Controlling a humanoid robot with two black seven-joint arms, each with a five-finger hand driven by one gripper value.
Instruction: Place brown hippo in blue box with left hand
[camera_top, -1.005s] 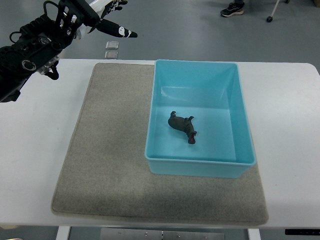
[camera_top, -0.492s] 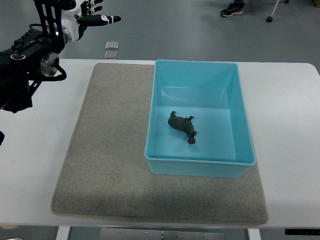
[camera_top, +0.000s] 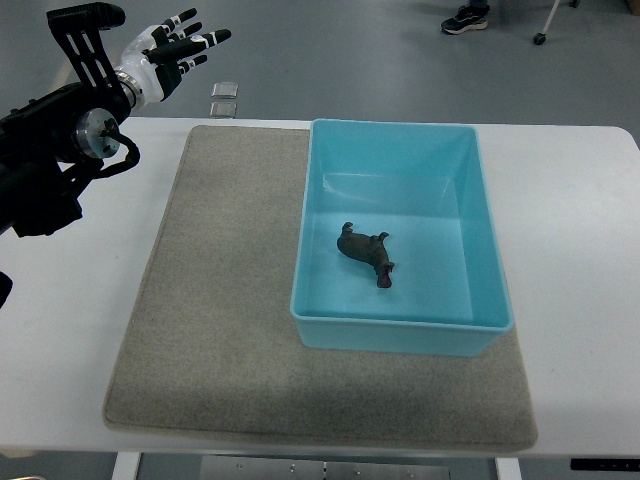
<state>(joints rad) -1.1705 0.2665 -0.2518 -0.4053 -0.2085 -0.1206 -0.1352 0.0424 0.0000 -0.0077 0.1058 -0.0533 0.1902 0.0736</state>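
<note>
The brown hippo (camera_top: 366, 253) lies on its side on the floor of the blue box (camera_top: 487, 233), near the box's middle. The box stands on the right part of a grey mat (camera_top: 215, 300). My left hand (camera_top: 172, 52) is at the far upper left, beyond the table's back edge and well away from the box. Its white, black-tipped fingers (camera_top: 205, 40) are spread and hold nothing. The black left arm (camera_top: 55, 135) reaches in from the left edge over the table's back left corner. The right arm does not show.
The white table (camera_top: 580, 260) carries the mat and box. Two small square plates (camera_top: 224, 98) lie on the floor behind the table. A person's shoe (camera_top: 465, 17) and a chair caster (camera_top: 540, 38) show at the top.
The left hand has drawn back to the left and turned, its fingers now fanned upward. The hippo and the box have not moved.
</note>
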